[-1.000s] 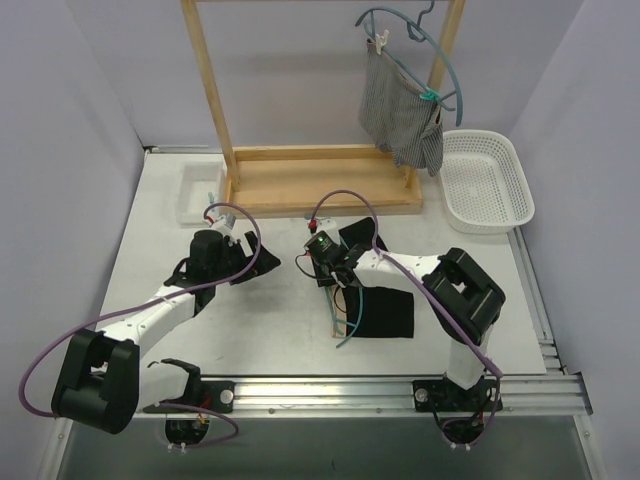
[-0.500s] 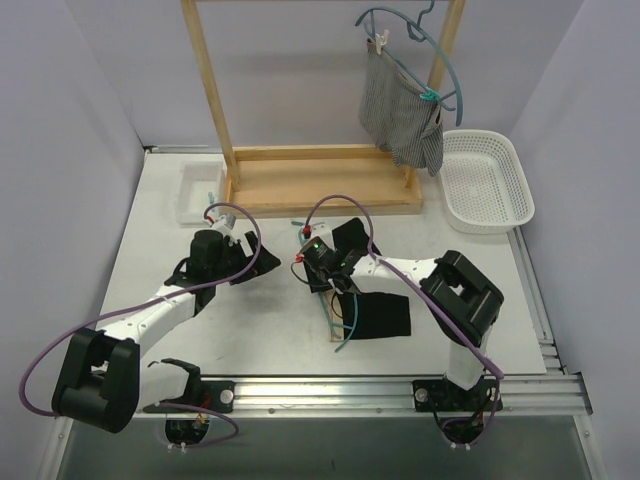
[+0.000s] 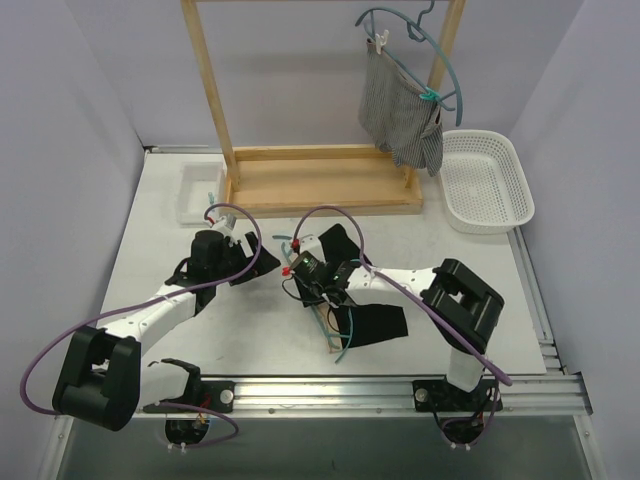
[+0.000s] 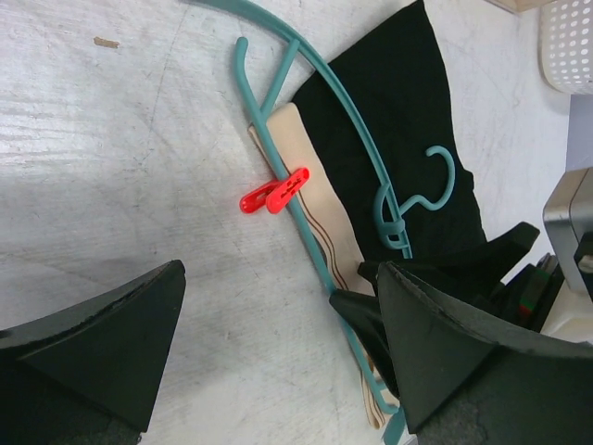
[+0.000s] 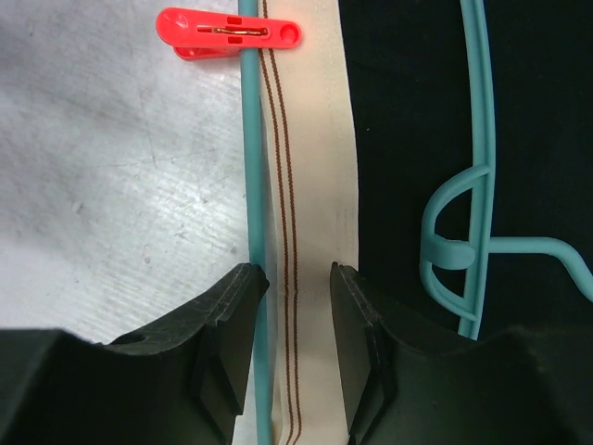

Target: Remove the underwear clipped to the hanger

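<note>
The black underwear (image 3: 378,325) with its tan waistband (image 5: 310,185) lies flat on the table. A red clip (image 5: 227,32) pins it to a teal hanger (image 5: 252,167). My right gripper (image 5: 298,301) is low over the waistband, open, its jaws straddling the band and the hanger bar. My left gripper (image 4: 278,371) is wide open over bare table, just left of the hanger bar (image 4: 347,158) and the red clip (image 4: 275,197). The grey striped underwear (image 3: 395,110) hangs clipped to a second teal hanger (image 3: 445,75) on the rack. In the top view my right gripper (image 3: 320,295) faces my left gripper (image 3: 258,262).
A wooden rack (image 3: 320,185) stands at the back of the table. At the back right sits a white basket (image 3: 490,180), and a small clear tray (image 3: 195,190) lies left of the rack's base.
My right gripper has moved left and nearer, and its jaws have parted a little. The black underwear and hanger shifted slightly with it. The left arm has not moved.
</note>
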Controlling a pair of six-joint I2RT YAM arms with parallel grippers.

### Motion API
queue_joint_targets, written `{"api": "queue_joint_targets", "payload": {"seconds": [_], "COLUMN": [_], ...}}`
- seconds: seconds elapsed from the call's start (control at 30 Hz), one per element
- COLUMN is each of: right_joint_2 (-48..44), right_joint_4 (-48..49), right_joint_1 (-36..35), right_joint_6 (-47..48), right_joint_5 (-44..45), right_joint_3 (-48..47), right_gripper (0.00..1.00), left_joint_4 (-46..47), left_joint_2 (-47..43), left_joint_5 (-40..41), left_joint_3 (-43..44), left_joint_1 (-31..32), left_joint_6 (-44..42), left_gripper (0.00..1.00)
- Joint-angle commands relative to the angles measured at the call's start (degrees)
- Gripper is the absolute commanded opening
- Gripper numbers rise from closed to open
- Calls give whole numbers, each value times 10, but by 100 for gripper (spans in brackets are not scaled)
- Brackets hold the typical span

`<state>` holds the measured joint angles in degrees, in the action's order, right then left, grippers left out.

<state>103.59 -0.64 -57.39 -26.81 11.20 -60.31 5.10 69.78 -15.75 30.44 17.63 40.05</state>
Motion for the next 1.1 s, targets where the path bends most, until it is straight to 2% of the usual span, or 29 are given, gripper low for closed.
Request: {"api": "queue_joint_targets", "payload": {"seconds": [0.0, 0.3, 0.43, 0.77, 1.07], "right_joint_2": [-22, -92, -103, -46, 12], "right_joint_4": [-26, -28, -19, -22, -21], "right_joint_1": [-16, -38, -41, -76, -85], "right_joint_6": [-10, -17, -8, -11, -30], "right_joint_5": [19, 60, 42, 6, 25], "right_joint_3": [6, 19, 21, 33, 36], "right_gripper": [37, 37, 40, 39, 31], "left_joint_4": [7, 7, 7, -5, -10], "left_joint_2": [0, 0, 3, -7, -3], "left_joint_5": [6, 9, 8, 11, 15], "left_joint_3": [3, 4, 5, 8, 5], "left_joint_1": [-1, -4, -5, -8, -16], "left_joint_6": [0, -1, 0, -2, -1], "left_gripper": [94, 94, 94, 94, 94]}}
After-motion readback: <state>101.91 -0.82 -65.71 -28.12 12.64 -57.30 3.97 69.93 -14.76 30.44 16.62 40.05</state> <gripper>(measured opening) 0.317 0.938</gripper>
